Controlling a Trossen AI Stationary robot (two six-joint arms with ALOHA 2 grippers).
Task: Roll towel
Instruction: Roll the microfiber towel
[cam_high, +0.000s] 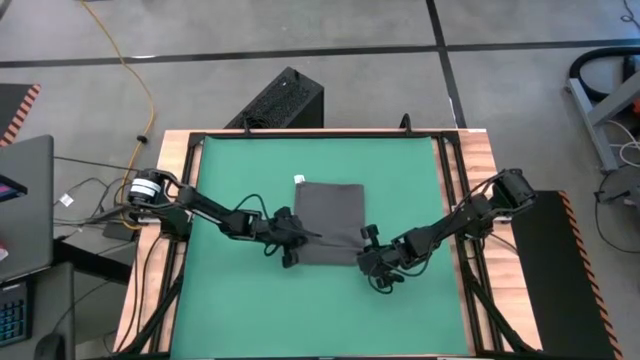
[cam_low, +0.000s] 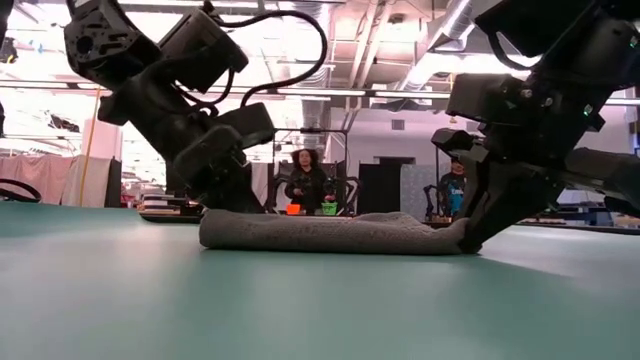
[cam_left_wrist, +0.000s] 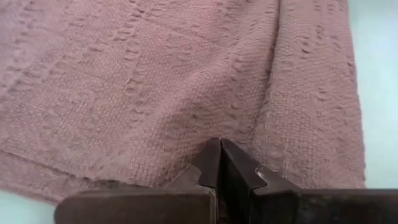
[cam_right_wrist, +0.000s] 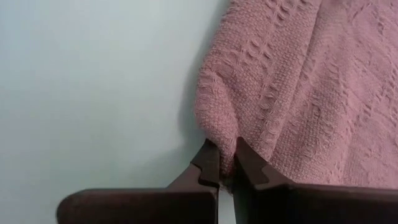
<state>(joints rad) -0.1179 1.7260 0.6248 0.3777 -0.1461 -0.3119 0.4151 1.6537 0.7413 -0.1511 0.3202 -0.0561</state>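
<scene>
Right gripper (cam_right_wrist: 227, 163) fingers pinch the towel (cam_high: 330, 222) corner; left gripper (cam_left_wrist: 220, 155) fingers closed, whether on cloth unclear.

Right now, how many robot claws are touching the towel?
2. The left claw is shut at the near-left corner of the dark charcoal-grey soft cloth towel; the right claw pinches its near-right corner.

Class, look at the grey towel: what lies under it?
The towel lies on the green mat, which shows on all sides. The mat beneath is covered. The right hand pinches one corner.
</scene>
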